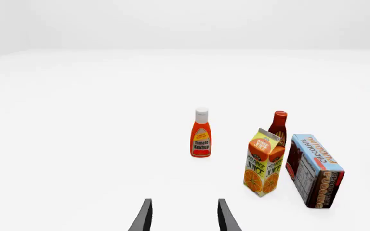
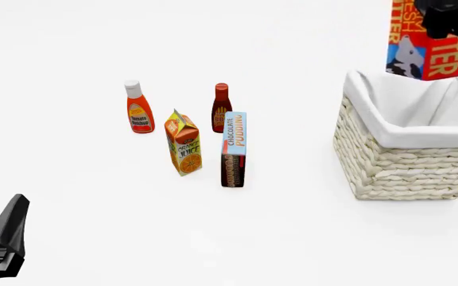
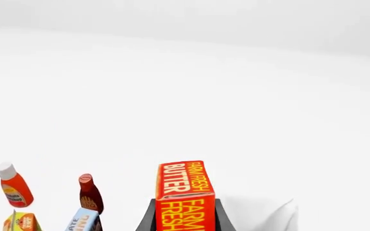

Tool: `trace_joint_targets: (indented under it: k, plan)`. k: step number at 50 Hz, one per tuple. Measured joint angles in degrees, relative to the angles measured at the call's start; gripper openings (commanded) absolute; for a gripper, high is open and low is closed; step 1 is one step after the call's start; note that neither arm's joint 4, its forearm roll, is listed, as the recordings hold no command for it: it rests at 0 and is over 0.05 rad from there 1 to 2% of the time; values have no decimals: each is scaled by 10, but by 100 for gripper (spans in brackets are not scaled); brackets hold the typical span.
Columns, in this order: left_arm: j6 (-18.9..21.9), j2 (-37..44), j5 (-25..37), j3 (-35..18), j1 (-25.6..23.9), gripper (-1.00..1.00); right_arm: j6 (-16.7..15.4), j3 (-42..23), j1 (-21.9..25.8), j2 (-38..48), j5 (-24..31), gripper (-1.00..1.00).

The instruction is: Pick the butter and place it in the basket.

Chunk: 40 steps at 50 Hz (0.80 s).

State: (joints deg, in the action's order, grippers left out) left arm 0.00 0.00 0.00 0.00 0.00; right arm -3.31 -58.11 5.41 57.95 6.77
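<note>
Up by the far right corner of the tabletop, front view: right gripper (image 2: 443, 30) clamping the butter (image 2: 421, 44) and holding it in the air above the basket's (image 2: 404, 161) far rim, carton upright, clear of the white lining. Standing left of the basket, well apart from it: ketchup bottle (image 2: 139, 107) farthest left, dark sauce bottle (image 2: 221, 107) behind, juice carton (image 2: 183, 143) and pudding box (image 2: 234, 149) just beside each other nearer the front edge. Sitting low at the near left corner: left gripper (image 2: 2, 241), only partly showing.

Looking along the left wrist view: left gripper (image 1: 183, 216) showing two dark fingers (image 1: 143, 216) spread apart, gripping nothing. Standing ahead on the table (image 1: 75, 144): ketchup bottle (image 1: 201, 132), juice carton (image 1: 263, 161), pudding box (image 1: 315, 171), sauce bottle (image 1: 279, 126) peeking from behind.

Looking along the right wrist view: fingers (image 3: 148, 219) pressing both sides of the butter (image 3: 183, 195), lining (image 3: 262, 214) showing beneath.
</note>
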Motion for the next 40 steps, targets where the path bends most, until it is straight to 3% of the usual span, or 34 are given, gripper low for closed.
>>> trace_joint_targets:
  k: [40]
  plan:
    - [0, 0, 0, 0, 0, 100, 6, 47, -30, 14, -90, -100]
